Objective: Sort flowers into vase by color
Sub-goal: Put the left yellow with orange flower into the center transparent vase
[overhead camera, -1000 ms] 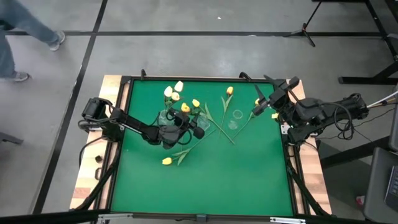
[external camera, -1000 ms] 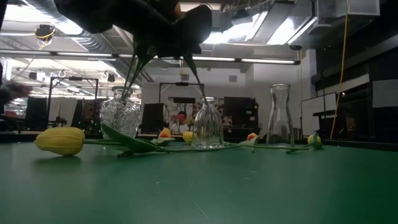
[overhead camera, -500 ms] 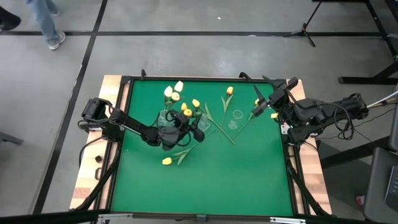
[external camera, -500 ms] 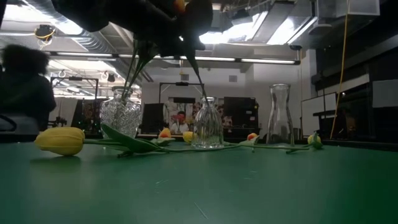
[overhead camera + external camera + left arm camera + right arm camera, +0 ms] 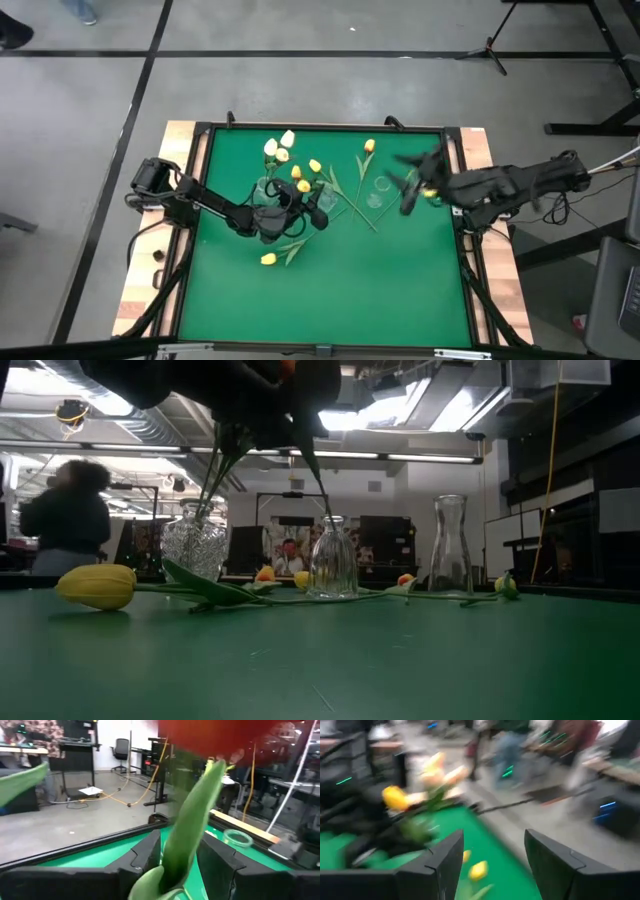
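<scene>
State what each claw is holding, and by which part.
The left claw holds a tulip by its green stem and leaf, below the bud. The right claw stands open, holding nothing.

Both arms are dark, nearly black, built of slim tubular links joined by chunkier rounded joints. The left arm [image 5: 205, 203] has a round black motor housing at its base by the table's edge, and dark cables trail down beside it. The right arm [image 5: 510, 183] carries looping black cables along its links. Each wrist view shows two broad, matte black, angular fingers [image 5: 440, 865] with bevelled edges.
</scene>
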